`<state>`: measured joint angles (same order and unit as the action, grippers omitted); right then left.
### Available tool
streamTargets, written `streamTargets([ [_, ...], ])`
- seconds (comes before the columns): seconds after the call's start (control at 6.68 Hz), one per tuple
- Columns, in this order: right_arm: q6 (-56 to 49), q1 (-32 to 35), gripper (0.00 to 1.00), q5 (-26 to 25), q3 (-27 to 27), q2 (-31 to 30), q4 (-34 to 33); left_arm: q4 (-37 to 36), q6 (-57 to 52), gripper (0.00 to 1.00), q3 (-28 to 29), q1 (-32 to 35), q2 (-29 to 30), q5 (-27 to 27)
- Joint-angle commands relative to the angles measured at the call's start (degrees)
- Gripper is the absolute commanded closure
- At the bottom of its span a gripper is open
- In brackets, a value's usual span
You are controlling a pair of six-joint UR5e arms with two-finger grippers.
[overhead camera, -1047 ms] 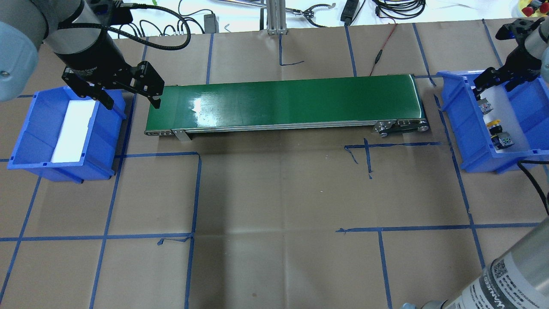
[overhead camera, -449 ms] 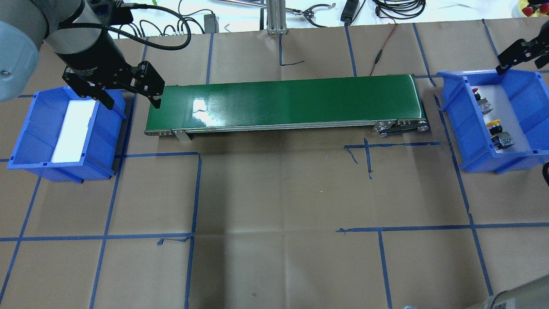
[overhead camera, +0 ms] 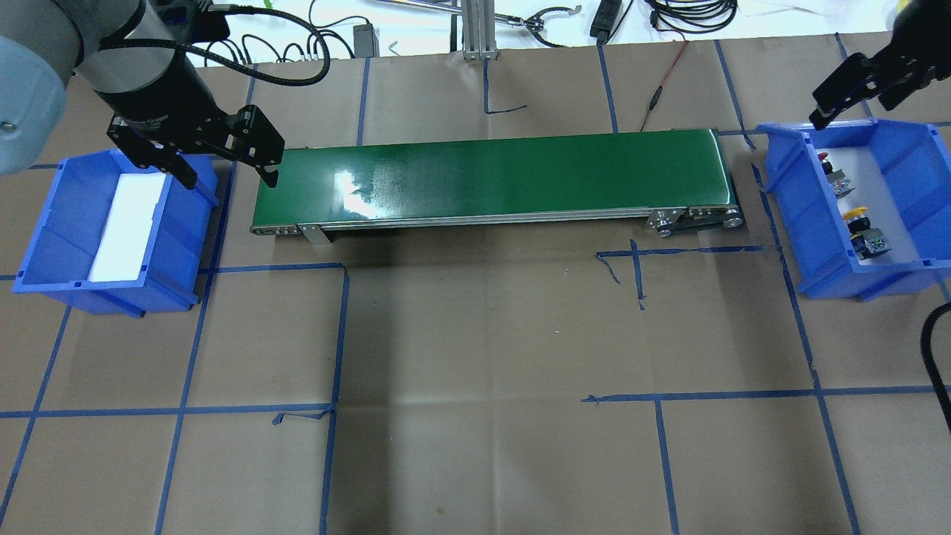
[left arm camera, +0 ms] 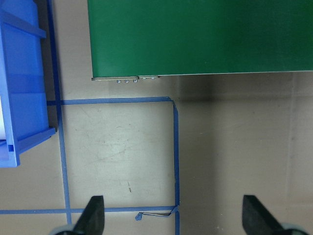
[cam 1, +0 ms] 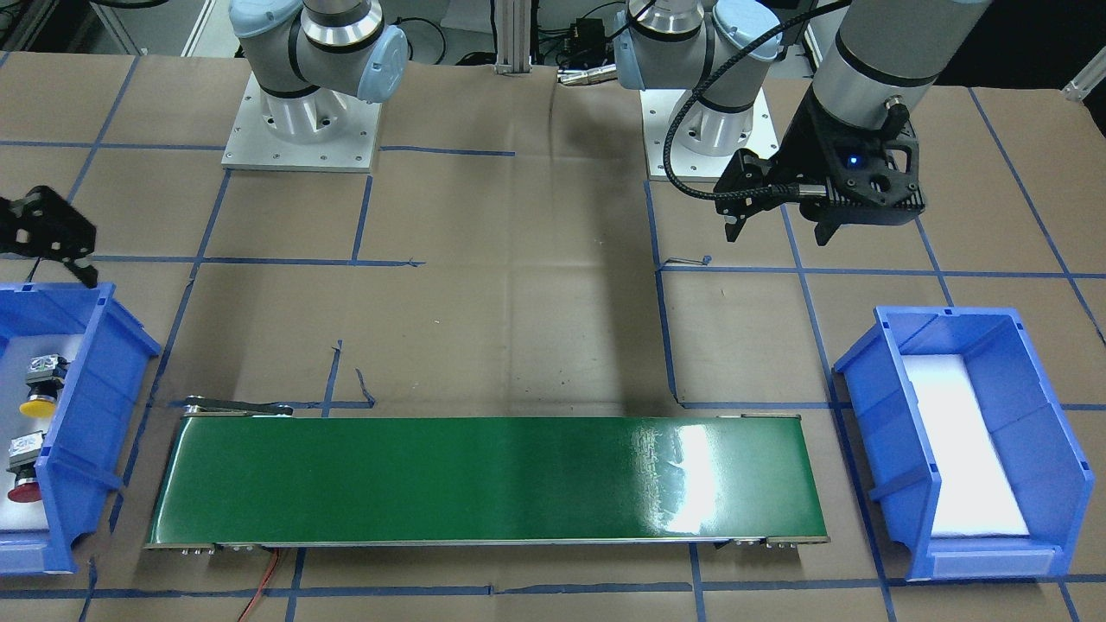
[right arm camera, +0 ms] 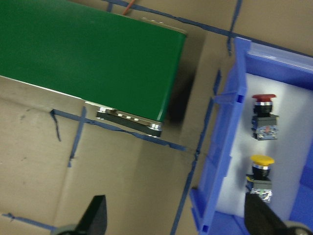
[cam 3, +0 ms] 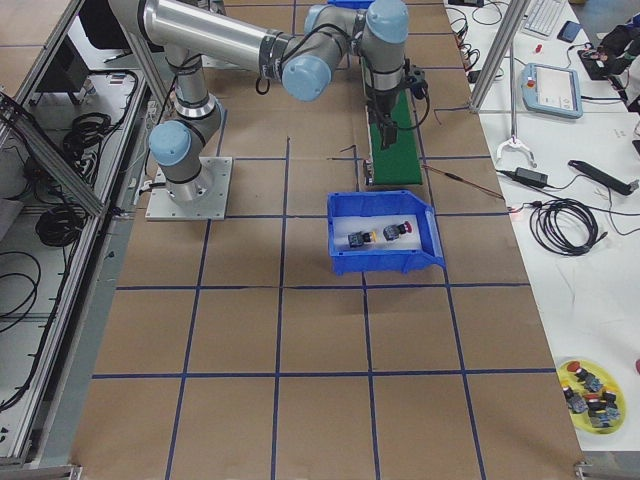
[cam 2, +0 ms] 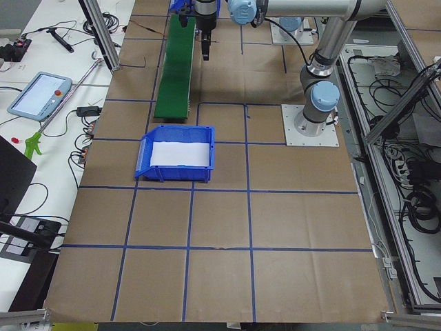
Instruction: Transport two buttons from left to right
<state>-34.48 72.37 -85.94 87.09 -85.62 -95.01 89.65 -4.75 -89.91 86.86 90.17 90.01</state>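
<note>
Bench [overhead camera: 475, 371] carrying a green conveyor belt [overhead camera: 490, 174] lengthwise, a blue bin [overhead camera: 789, 204] at its right end, left end effector [overhead camera: 230, 180] released and empty near the belt's left end, right end effector [right arm camera: 176, 215] likewise released near that bin, wherein lie the red button [right arm camera: 264, 117] and yellow button [right arm camera: 259, 176], apart.

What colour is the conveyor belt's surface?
The conveyor belt is glossy dark green; the exterior front-facing view shows it best.

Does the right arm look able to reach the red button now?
Probably yes: the right tool hovers open by the bin, which has no lid, and the red button lies uncovered, apart from the yellow button.
</note>
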Motion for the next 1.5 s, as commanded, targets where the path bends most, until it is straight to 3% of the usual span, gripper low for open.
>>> streamTargets([
  [0.0, 18.9, 7.9, 0.0, -0.4, 0.4, -3.1, 3.5, 0.0, 0.0, 0.0, 0.0, 0.1, 0.1, 0.0],
  [0.45, 41.0, 21.6, 0.0, -0.7, 0.7, -4.3, 4.0, 0.0, 0.0, 0.0, 0.0, 0.0, 0.1, 0.1],
  [1.35, 42.3, 22.8, 0.0, -3.2, 1.8, -3.9, 3.8, 0.0, 0.0, 0.0, 0.0, 0.1, 0.0, 0.1],
])
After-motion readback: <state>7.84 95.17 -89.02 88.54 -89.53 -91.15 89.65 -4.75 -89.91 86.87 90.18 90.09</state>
